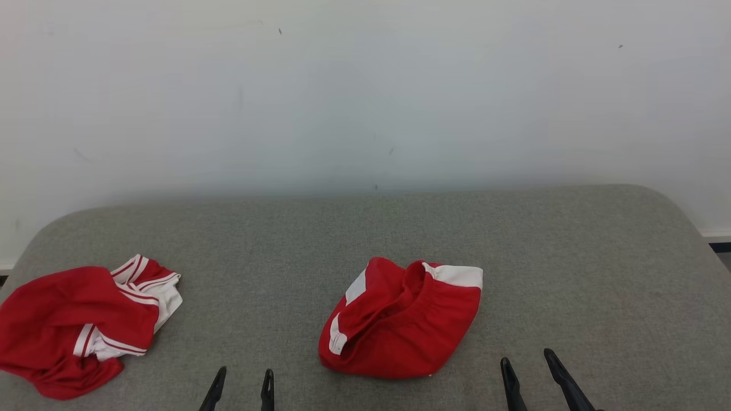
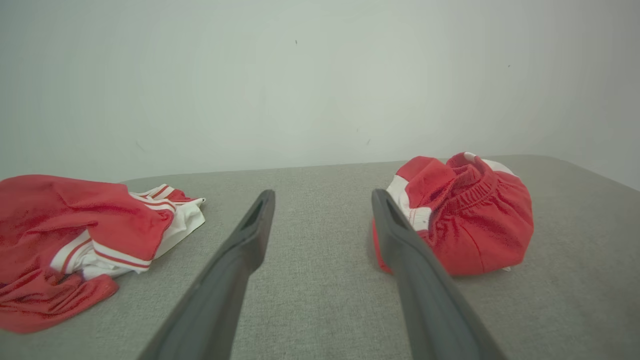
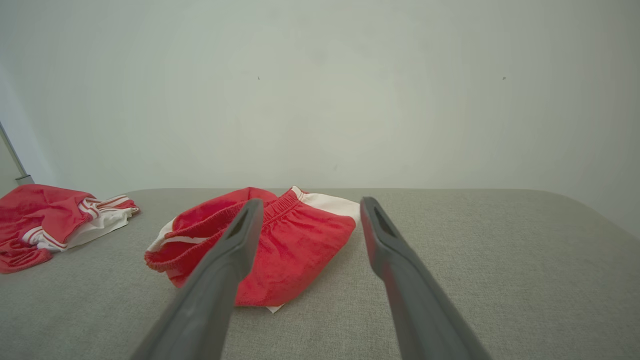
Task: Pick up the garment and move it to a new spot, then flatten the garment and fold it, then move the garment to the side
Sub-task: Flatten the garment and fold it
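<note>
Closest to me, at the near edge of the grey padded surface [image 1: 571, 274], are my left gripper [image 1: 245, 371] and my right gripper [image 1: 526, 357]. Each has its two dark fingers spread wide with nothing between them. Just beyond them, somewhat nearer the right one, lies the red garment [image 1: 400, 325], a bunched heap with white panels and a gathered elastic band turned up on top. Neither gripper touches it. Off to the left, near that edge of the surface and well apart from the heap, lies a second red garment [image 1: 74, 325] with white stripes, also rumpled. Farthest back stands a plain pale wall [image 1: 365, 85]. As I judge it, the task is at its very start, with nothing lifted, flattened or folded. I take the middle heap for my piece because it lies before both grippers, though I cannot be certain. Everything is left to do: picking it up, carrying it to a new spot, spreading it flat, folding it and setting it aside.
</note>
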